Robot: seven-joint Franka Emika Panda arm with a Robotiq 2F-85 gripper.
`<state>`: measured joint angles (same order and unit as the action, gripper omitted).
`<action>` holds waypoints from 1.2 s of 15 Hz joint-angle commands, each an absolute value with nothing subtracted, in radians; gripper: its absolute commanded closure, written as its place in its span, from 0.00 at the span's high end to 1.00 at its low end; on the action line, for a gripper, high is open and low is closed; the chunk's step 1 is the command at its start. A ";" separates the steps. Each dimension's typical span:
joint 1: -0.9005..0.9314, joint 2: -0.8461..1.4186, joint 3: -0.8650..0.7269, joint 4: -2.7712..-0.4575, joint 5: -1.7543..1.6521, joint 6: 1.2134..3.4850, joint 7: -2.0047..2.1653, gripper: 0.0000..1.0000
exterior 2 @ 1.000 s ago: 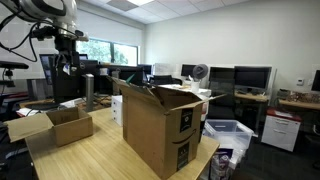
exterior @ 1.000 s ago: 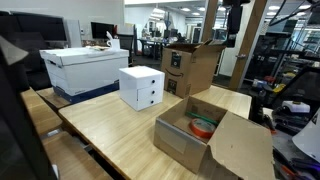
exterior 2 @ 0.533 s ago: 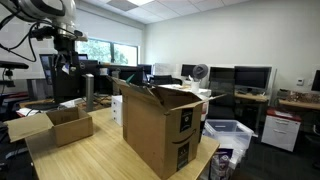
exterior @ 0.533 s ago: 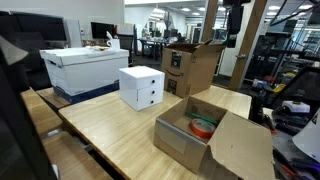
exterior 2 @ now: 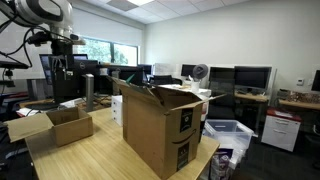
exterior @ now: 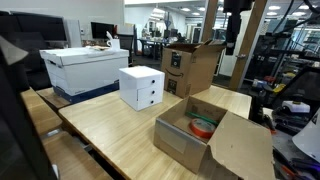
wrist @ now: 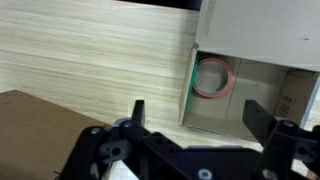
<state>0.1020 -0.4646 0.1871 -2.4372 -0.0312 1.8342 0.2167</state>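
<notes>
Reading an exterior view from the left: a white lidded storage box (exterior: 85,65) sits at the far left of the light wooden desk (exterior: 110,125). Next to it, towards the middle, is a small white three-drawer cabinet (exterior: 141,87), and behind that a tall brown cardboard carton (exterior: 190,65) with its flaps up. At the near right lies a low, open brown cardboard box (exterior: 178,142), and my jaws hang high above it. They are spread as wide as they go and hold nothing, well clear of everything.

Through the wrist view I look straight down into that low box (wrist: 250,30). A red ring-shaped roll (wrist: 212,77) lies flat on the box floor, tucked close to the left wall; I cannot tell whether it touches the wall. In an exterior view the same roll (exterior: 203,126) shows as a single red ring, with a separate long green thing behind it.

I judge it to be light and fairly stiff, like a roll of tape, with a thin, hard rim that should not crush under a modest squeeze. Its side may be smooth, so a grip across the full outside could slip or foul the nearby wall. I would rather pinch the rim on the side away from the wall, one finger down through the hole and one outside. The cardboard walls are soft and will give if I brush them.
</notes>
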 commanded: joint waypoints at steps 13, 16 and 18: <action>0.119 -0.457 0.299 -2.634 -0.008 2.093 0.585 1.00; 0.144 -0.435 0.331 -2.626 0.006 2.104 0.618 1.00; 0.172 -0.417 0.344 -2.615 0.033 2.120 0.621 1.00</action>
<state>0.1392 -0.4454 0.3277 -2.6210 -0.0128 2.0848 0.5975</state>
